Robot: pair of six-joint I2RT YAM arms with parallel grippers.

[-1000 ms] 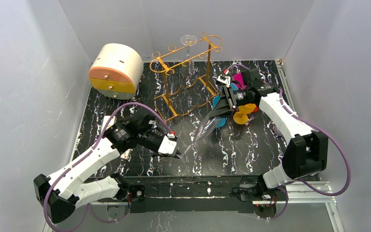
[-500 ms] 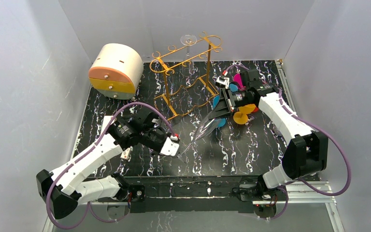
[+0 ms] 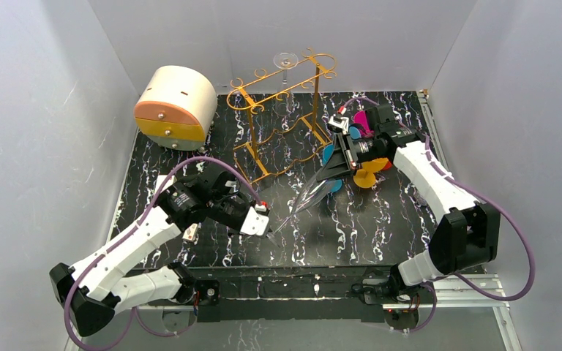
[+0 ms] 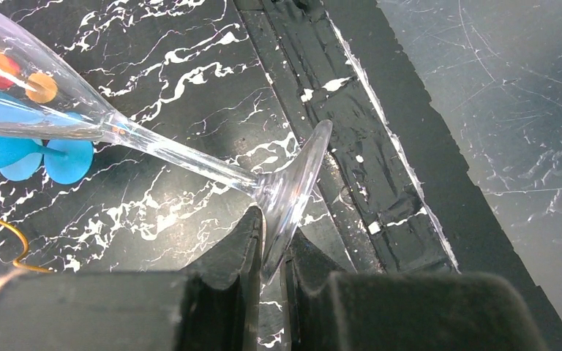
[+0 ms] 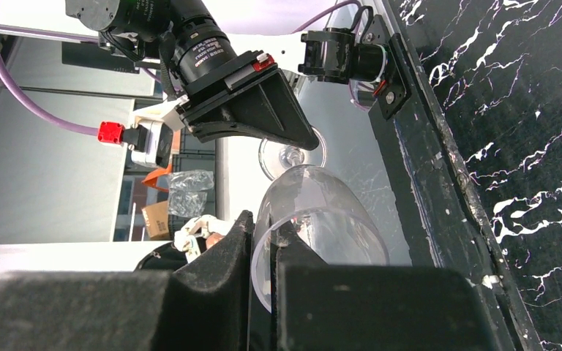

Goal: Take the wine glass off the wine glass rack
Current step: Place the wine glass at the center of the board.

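- The wine glass [image 3: 313, 193] is off the wine glass rack [image 3: 282, 130]; it lies nearly level in the air above the table [image 3: 380, 219], between the two arms and well in front of the rack
- It looks light, rigid, slick and brittle; the thin stem [image 4: 183, 153] is the likeliest part to snap if the two arms pull or twist against each other, so I judge one hold should give way before any big move
- The left gripper [image 3: 269, 230] is clamped on the foot, edge-on; the right gripper [image 3: 329, 174] is pinched over the bowl's rim; for carrying alone the stem would be the safer hold
- The left wrist view shows the foot wedged between the fingers [image 4: 245, 241]; the top view shows the clear glass's bowl and stem between the grippers
- The right wrist view shows the rim between its fingers [image 5: 238, 241] and the left gripper beyond the bowl
- Only the top view shows a second glass [image 3: 285, 60] hanging on the rack and the drawer box [image 3: 174, 107] at far left; the coloured toy [image 3: 369, 175] beside the right gripper also shows in the left wrist view
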